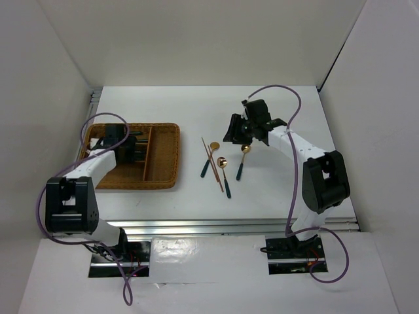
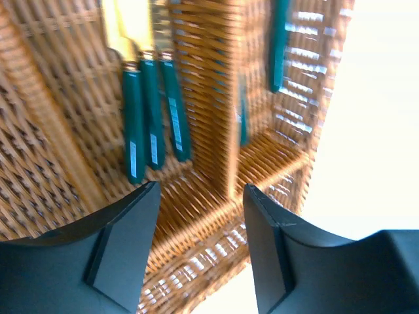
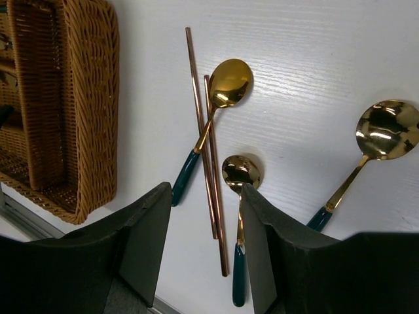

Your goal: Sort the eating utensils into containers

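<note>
The brown wicker tray point(image 1: 165, 171) lies at the left. My left gripper point(image 1: 137, 149) hovers over it, open and empty. In the left wrist view point(image 2: 200, 196) three teal-handled utensils point(image 2: 150, 118) lie together in one compartment of the tray point(image 2: 196, 216), and another teal handle point(image 2: 280, 46) lies past a divider. My right gripper point(image 1: 230, 135) is open and empty above the table. In the right wrist view point(image 3: 206, 196) two gold chopsticks point(image 3: 203, 150), a spoon point(image 3: 229, 82), a small spoon point(image 3: 241, 171) and a large spoon point(image 3: 386, 131) lie below it. These loose utensils point(image 1: 221, 163) lie right of the tray.
White walls stand around the white table. A metal rail runs along the table's near edge point(image 1: 229, 226). The tray's right rim point(image 3: 91, 111) lies a short way left of the chopsticks.
</note>
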Available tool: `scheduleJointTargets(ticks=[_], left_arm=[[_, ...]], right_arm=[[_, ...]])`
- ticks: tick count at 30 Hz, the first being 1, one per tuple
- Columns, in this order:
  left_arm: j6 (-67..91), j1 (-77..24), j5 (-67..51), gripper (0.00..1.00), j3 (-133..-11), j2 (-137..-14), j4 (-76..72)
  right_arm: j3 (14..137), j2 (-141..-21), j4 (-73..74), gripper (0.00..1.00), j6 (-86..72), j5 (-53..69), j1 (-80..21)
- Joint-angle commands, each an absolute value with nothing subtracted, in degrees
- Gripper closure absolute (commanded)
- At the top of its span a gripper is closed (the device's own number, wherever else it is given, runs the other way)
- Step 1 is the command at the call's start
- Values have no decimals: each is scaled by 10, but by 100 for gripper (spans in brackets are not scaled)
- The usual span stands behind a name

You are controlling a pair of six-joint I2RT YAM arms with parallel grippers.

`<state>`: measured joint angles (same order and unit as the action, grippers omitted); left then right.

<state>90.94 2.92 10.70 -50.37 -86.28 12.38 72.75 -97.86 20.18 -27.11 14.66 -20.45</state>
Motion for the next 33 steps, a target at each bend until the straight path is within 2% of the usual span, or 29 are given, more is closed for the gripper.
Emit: scheduleJointTargets(ticks=[1, 8, 11, 14, 22, 33], left_arm=[[856, 32, 108, 32, -531, -810, 124], [649, 26, 27, 32, -570, -774, 100], [520, 12, -93, 32, -554, -763, -1], [434, -28, -165, 33, -581, -783, -4], [290, -181, -149, 33, -678, -859, 43], [251, -235, -149, 35, -709, -909, 61]], right_arm=[[751, -986, 198, 46, -257, 155, -200], [751, -1006, 209, 48, -251, 161, -200], [745, -1013, 215, 48, -257, 153, -200], [733, -1013, 235, 48, -262, 118, -200], [693, -981, 294, 48, -296, 11, -200], [644, -992, 291, 51, -337, 5, -200]])
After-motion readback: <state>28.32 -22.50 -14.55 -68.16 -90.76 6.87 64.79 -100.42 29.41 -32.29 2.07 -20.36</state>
